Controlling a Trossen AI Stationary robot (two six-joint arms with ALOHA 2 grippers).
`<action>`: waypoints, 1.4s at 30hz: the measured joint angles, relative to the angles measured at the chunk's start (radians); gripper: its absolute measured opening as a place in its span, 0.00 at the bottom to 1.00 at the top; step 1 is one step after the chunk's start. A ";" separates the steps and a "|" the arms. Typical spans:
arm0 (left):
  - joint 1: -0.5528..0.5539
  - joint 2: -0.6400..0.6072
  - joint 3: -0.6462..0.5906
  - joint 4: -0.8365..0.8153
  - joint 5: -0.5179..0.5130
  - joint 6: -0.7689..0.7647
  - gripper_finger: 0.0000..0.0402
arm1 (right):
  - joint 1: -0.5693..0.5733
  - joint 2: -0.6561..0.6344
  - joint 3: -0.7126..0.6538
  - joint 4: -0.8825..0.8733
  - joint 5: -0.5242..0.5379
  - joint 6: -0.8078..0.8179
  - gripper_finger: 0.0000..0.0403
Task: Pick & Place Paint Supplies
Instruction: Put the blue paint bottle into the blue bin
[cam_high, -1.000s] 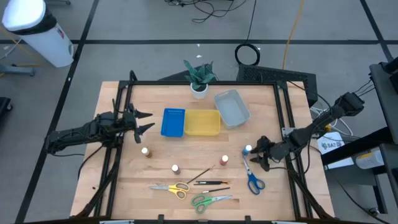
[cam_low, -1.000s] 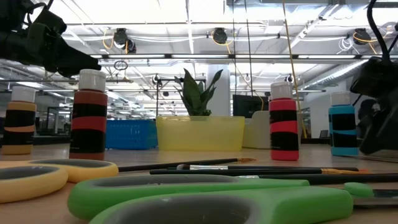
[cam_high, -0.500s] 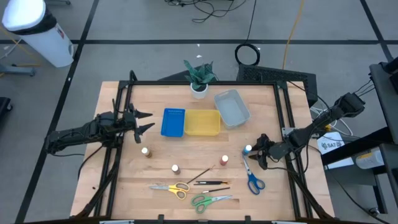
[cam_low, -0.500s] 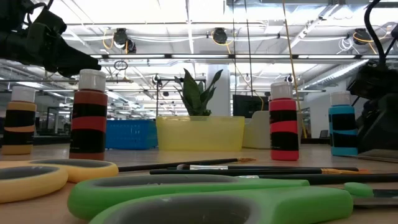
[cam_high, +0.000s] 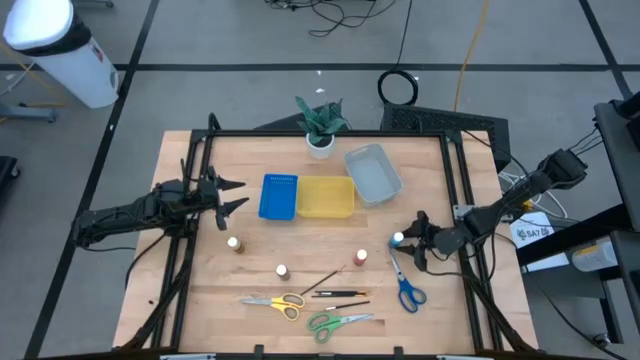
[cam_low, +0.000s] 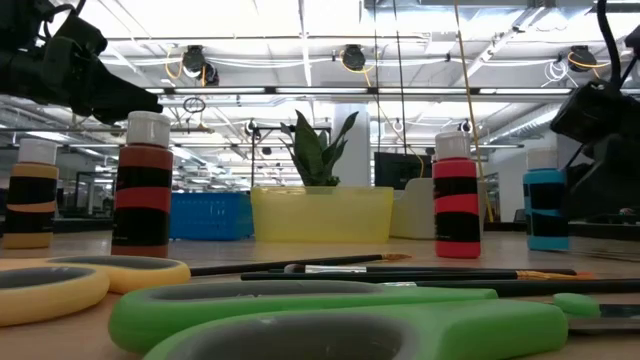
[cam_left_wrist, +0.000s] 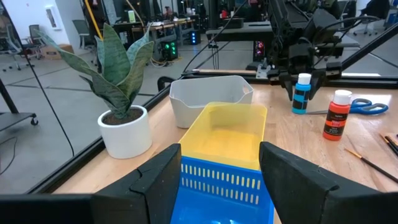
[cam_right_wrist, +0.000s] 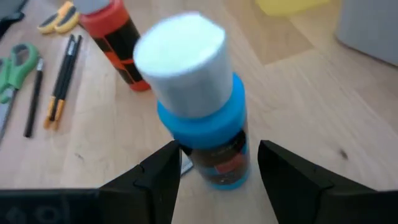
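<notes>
My right gripper (cam_high: 410, 243) is open at the blue paint bottle (cam_high: 399, 239), which stands upright on its base near the table's right side. In the right wrist view the white-capped bottle (cam_right_wrist: 202, 124) sits between my two fingers (cam_right_wrist: 158, 177), with a gap on each side. The red bottle (cam_high: 360, 258) and two brownish bottles (cam_high: 233, 243) (cam_high: 282, 271) also stand on the table. Dark brushes (cam_high: 340, 292) lie flat beside the yellow scissors (cam_high: 275, 301), green scissors (cam_high: 338, 322) and blue scissors (cam_high: 405, 287). My left gripper (cam_high: 230, 196) waits open, left of the blue tray.
The blue tray (cam_high: 278, 196), yellow tray (cam_high: 325, 197) and clear tray (cam_high: 373, 172) sit in a row toward the far edge, with the potted plant (cam_high: 320, 125) behind them. A black frame rail (cam_high: 462, 215) runs along the table's right side, close to my right arm.
My right gripper has moved a short way toward the table's left and slightly toward the far edge, closing in on the blue bottle until its open fingers stand on either side of it. My left arm has kept still.
</notes>
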 joint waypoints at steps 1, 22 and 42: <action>0.000 0.000 0.000 0.000 0.000 0.000 0.57 | 0.000 0.007 0.000 0.002 0.000 0.001 0.50; 0.000 0.000 0.000 0.000 0.000 0.000 0.57 | 0.000 0.278 0.000 0.271 0.050 -0.019 0.50; 0.000 0.000 0.000 0.000 0.000 0.000 0.57 | 0.001 0.375 0.011 0.493 0.121 -0.171 0.31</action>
